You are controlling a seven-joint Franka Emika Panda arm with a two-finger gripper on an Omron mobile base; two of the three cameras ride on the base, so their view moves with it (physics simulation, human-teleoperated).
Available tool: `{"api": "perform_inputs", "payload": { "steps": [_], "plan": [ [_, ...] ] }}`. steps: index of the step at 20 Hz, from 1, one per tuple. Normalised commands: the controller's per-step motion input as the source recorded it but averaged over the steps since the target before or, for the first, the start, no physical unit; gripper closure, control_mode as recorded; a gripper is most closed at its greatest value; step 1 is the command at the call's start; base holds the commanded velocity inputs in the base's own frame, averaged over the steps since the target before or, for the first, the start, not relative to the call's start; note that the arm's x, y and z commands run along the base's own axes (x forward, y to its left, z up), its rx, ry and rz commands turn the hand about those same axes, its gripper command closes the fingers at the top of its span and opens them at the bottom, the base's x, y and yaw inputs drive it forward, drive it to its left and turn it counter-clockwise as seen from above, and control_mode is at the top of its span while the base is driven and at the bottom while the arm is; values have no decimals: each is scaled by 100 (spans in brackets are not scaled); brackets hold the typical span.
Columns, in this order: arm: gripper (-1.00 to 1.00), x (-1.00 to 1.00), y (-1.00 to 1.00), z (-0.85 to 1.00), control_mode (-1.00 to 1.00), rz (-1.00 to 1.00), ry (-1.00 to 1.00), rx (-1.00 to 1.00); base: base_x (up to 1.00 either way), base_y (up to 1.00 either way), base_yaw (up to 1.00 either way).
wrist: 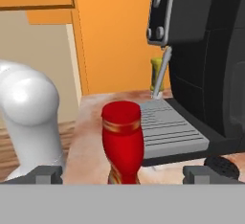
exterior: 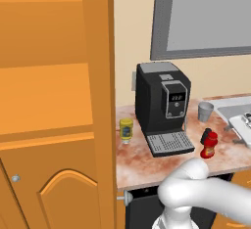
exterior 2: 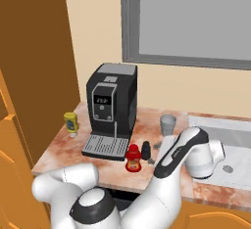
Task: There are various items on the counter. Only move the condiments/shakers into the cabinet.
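Gripper [wrist: 122, 174] wide open, holding nothing, is still short of the ketchup bottle [wrist: 122, 141]; centre it, apparently slightly off, then close below the cap.

Reddish mottled bench [exterior: 147, 167] carries, standing on it: ketchup bottle [wrist: 122, 139] ahead of end effector [wrist: 122, 174] tips, black shaker [exterior 2: 146, 150] just beside, coffee machine [exterior: 162, 105] past it, mustard bottle [exterior: 126, 129] beyond, grey cup [exterior: 206, 111].

A pale cream wall [exterior 2: 98, 32] rose behind the surface, bearing a large grey-framed window [exterior 2: 191, 20] with a flat grey pane. To the right sat a pale sink [exterior 2: 230, 149]. Lighting was even and shadowless.
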Motion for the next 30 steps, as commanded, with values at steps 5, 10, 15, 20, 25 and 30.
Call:
{"api": "perform_inputs", "payload": {
  "steps": [5,10,15,20,25,30],
  "plan": [
    [-100,12,11,-16,-100,0,0,0,0,0,0],
    [-100,0,6,-4,-100,0,0,0,0,0,0],
    [-100,0,16,0,-100,0,0,0,0,0,0],
    [-100,0,23,0,-100,0,0,0,0,0,0],
    [-100,0,11,0,-100,0,0,0,0,0,0],
    [-100,0,16,0,-100,0,0,0,0,0,0]
  ]
}}
